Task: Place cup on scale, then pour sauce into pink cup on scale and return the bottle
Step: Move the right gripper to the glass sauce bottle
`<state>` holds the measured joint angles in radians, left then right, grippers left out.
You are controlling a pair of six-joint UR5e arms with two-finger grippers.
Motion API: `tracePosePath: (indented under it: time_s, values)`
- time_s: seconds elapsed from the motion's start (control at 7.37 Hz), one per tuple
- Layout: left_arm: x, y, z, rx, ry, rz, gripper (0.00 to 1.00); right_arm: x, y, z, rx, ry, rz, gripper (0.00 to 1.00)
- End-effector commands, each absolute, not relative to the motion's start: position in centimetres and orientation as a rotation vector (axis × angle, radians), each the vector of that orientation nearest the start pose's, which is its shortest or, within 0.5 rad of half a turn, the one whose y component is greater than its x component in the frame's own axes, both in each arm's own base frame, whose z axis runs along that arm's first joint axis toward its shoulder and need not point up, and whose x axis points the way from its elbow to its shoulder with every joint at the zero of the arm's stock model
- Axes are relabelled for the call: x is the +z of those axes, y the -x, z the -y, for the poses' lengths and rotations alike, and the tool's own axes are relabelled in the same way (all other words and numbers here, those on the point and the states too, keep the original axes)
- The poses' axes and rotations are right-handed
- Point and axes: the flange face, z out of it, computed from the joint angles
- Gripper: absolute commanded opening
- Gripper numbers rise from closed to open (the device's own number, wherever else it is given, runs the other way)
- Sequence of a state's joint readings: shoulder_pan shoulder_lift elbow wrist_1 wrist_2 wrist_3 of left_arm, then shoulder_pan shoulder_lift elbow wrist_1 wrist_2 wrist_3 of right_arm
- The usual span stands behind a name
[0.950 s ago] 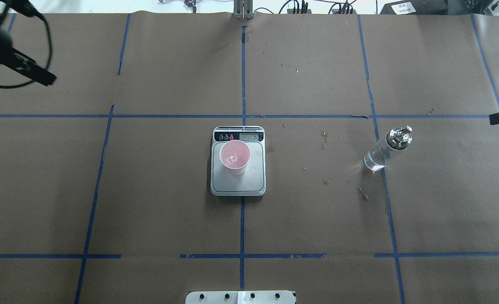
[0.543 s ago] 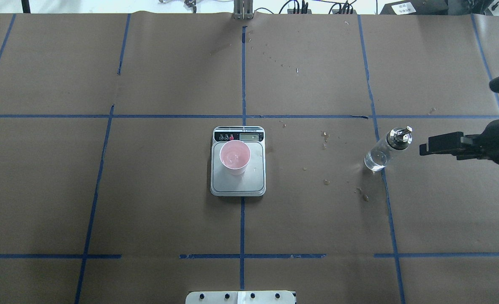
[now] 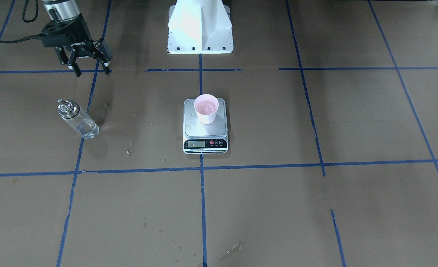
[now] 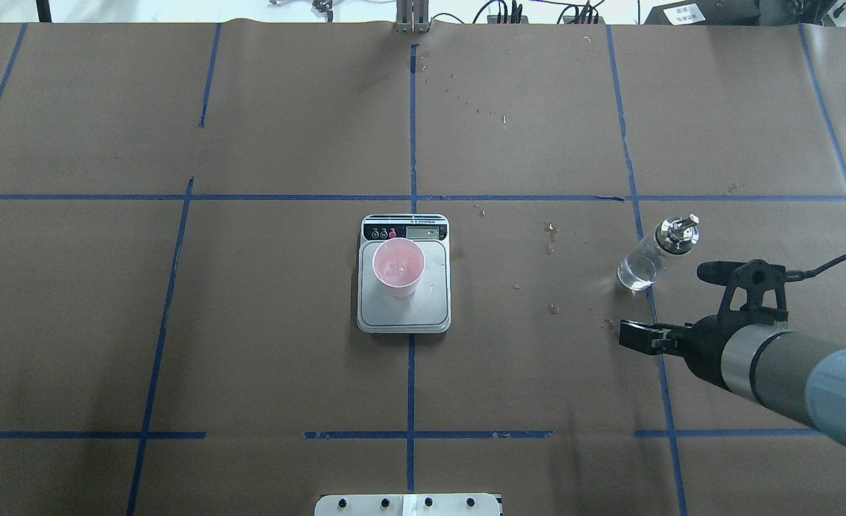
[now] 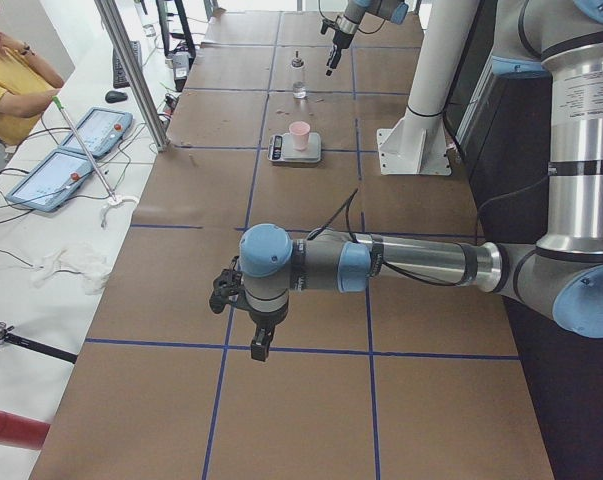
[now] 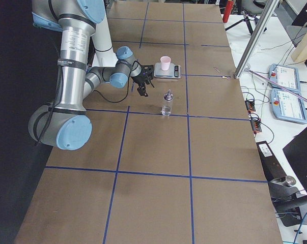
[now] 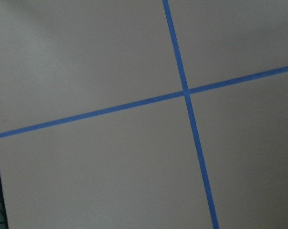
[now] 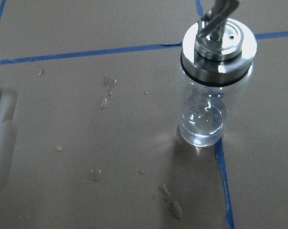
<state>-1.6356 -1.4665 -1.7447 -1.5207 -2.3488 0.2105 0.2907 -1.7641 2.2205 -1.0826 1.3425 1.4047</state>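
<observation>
The pink cup (image 4: pixel 397 266) stands upright on the steel scale (image 4: pixel 423 315) at mid-table, also in the front view (image 3: pixel 206 108). The clear glass bottle (image 4: pixel 655 251) with metal cap stands upright on the paper to the right, a little clear sauce (image 8: pixel 203 131) in its bottom. My right gripper (image 3: pixel 91 69) is open and empty, held above the table on the robot's side of the bottle, not touching it. My left gripper (image 5: pixel 254 345) hovers far off at the table's left end. I cannot tell whether it is open or shut.
Wet drops (image 4: pixel 551 236) dot the brown paper between scale and bottle, also in the right wrist view (image 8: pixel 97 174). The white robot base (image 3: pixel 200 29) stands on the near side of the scale. An operator (image 5: pixel 6 80) sits beside the table.
The left arm has left the overhead view's top left. The right arm has come in from the right edge and swung down to the near side of the bottle. Cup and bottle are still.
</observation>
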Motion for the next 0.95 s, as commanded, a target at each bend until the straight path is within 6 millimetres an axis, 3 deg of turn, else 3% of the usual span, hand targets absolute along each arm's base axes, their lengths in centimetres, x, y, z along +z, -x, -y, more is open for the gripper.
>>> tracePosePath:
  time_s: [0.0, 0.41, 0.81]
  values:
    - [63.1, 8.9, 43.6, 0.136, -0.115, -0.804, 1.0, 47.0, 38.7, 26.1, 0.271, -0.607, 0.869, 1.0]
    - [63.0, 8.9, 43.6, 0.136, -0.117, -0.805, 1.0, 48.4, 38.0, 27.5, 0.273, -0.783, 0.768, 1.0]
    - [63.1, 8.9, 43.6, 0.136, -0.117, -0.804, 1.0, 47.6, 37.8, 28.2, 0.281, -0.894, 0.72, 1.0]
